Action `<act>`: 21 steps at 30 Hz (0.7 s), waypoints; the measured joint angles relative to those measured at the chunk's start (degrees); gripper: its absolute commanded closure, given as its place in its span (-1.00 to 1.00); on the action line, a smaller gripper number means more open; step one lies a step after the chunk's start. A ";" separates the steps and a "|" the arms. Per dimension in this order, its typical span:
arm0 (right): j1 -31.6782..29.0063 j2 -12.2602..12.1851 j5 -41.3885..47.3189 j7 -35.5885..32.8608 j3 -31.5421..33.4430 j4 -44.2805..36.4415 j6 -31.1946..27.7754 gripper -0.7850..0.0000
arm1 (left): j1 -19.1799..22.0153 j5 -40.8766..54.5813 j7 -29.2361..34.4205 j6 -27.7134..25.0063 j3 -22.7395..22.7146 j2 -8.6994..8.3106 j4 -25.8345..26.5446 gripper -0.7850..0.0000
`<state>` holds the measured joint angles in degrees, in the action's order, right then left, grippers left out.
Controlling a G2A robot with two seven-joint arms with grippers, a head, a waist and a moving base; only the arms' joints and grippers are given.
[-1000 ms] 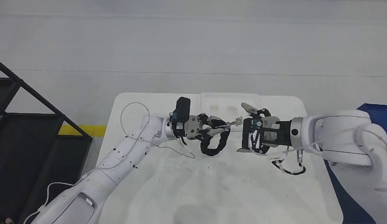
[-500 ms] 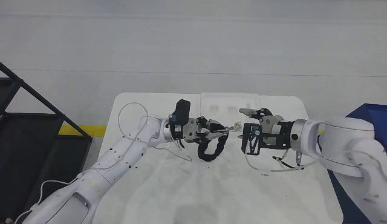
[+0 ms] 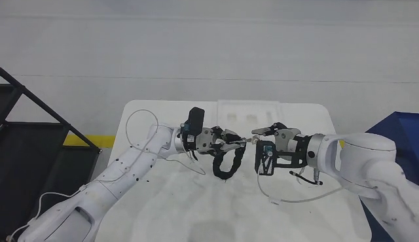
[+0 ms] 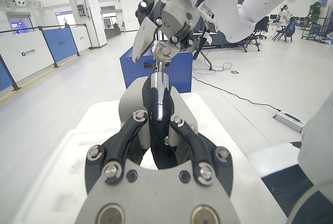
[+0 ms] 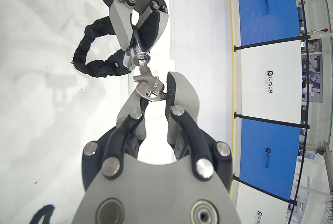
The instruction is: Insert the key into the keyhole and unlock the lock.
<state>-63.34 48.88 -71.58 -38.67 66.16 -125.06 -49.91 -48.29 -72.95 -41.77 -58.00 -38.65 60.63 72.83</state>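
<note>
Left claw (image 3: 226, 141) was clamped shut on the lock (image 5: 131, 52), its smooth chrome barrel squeezed between both fingers, just right of centre in the top view. Right claw (image 5: 153, 91), facing it from the right, pinched the key (image 5: 148, 84) by the thin edges of its head. The blade tip sat at the keyhole (image 5: 141, 56); how deep it went I could not tell.

The blade looked angled off the barrel's line, so a push could jam or bend it. An edge-on pinch might let the key pivot or slip under a twist, and the slick barrel might roll in the left claw instead of unlocking.

Both claws hung above the middle of the desk (image 3: 196, 209), well apart from its edges. The lock's black cable loop (image 3: 224, 167) drooped below, and a loose white wire (image 3: 288, 195) lay lower right, near enough to snag.
</note>
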 measured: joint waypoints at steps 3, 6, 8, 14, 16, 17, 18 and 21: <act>0.15 0.04 0.42 -0.52 -0.28 0.43 0.13 0.44 | 0.20 0.22 0.04 0.00 0.16 -0.22 0.15 1.00; 0.37 0.06 1.00 0.01 -0.24 0.20 0.14 0.52 | 0.31 0.38 0.07 0.00 0.26 -0.44 0.12 1.00; 0.38 0.05 0.82 0.40 -0.04 -0.32 0.19 0.55 | 0.34 0.46 0.08 0.00 0.28 -0.56 -0.10 1.00; -0.20 -0.09 0.47 1.32 0.50 -1.14 -0.28 0.42 | 0.49 0.91 0.02 0.00 0.50 -0.80 -0.48 1.00; -0.23 -0.11 0.68 1.48 0.42 -1.16 -0.70 0.40 | 0.60 1.00 0.11 0.00 0.55 -0.86 -0.53 1.00; -0.21 -0.11 0.78 1.52 0.36 -1.12 -0.82 0.41 | 0.64 1.05 0.15 0.00 0.55 -0.89 -0.53 1.00; -0.14 -0.10 0.84 1.59 0.26 -1.10 -0.93 0.42 | 0.69 1.10 0.19 0.00 0.55 -0.91 -0.52 1.00; 0.16 -0.06 0.84 2.18 0.09 -1.30 -1.04 0.46 | 0.71 1.16 0.25 0.00 0.55 -0.97 -0.49 1.00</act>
<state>-63.18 48.82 -70.74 -36.49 66.25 -126.36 -50.95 -47.58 -71.79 -41.52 -58.00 -38.10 59.67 72.34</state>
